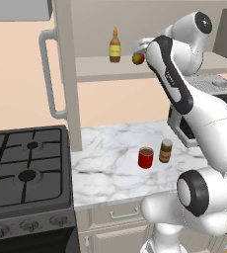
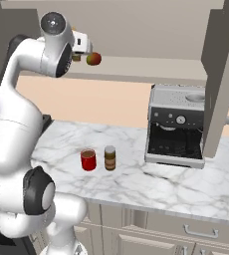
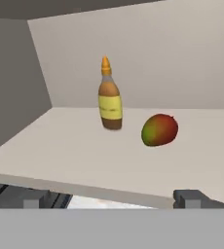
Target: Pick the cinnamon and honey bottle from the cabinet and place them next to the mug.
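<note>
Because a mango [image 3: 159, 130] lies just beside the honey bottle [image 3: 109, 96] on the cabinet [image 1: 66, 74] shelf, a wide approach by the gripper [image 3: 114, 198], fingers spread and empty, could knock either over. The base views add the cinnamon [image 1: 166, 150] already beside the mug [image 1: 145, 157] on the counter [image 2: 136, 184].

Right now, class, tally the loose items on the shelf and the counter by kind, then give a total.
Bottles: 1, the honey bottle on the shelf
Fruit: 1, the mango beside it
Jars: 1, the cinnamon on the counter
Mugs: 1, the mug
Total: 4
</note>
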Tool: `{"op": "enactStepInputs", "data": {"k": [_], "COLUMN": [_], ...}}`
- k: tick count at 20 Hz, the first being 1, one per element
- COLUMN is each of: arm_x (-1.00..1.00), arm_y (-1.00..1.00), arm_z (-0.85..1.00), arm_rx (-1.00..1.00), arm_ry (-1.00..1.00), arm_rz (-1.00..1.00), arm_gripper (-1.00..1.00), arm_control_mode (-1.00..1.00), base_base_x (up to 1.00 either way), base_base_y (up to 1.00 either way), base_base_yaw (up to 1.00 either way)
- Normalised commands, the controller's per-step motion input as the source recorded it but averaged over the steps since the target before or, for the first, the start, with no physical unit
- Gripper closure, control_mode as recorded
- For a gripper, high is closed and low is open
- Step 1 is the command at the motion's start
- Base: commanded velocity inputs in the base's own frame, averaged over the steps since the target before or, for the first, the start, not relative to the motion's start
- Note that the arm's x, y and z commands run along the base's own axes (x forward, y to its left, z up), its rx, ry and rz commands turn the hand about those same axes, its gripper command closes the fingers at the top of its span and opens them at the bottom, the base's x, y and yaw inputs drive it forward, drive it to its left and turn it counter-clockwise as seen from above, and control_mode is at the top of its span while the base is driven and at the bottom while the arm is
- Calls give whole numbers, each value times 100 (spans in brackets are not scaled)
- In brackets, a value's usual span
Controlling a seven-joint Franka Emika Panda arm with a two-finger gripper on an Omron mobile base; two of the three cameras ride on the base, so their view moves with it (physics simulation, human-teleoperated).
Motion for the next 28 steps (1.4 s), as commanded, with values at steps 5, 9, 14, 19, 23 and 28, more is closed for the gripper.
{"op": "enactStepInputs", "data": {"k": [5,9,14,19,23,28], "arm_x": [56,52,56,40,36,6], "arm_y": [14,19,21,13,0,0], "arm_z": [-6,-23,-8,-3,-11,-1], "arm_rx": [-1,0,0,0,0,0], "arm_ry": [5,0,0,0,-2,-3], "arm_rz": [0,0,0,0,0,8], "arm_gripper": [-100,-100,-100,-100,-100,-100], "arm_control_mode": [-100,-100,-100,-100,-100,-100], "base_base_x": [0,0,0,0,0,0], "base_base_y": [0,0,0,0,0,0], "base_base_yaw": [0,0,0,0,0,0]}}
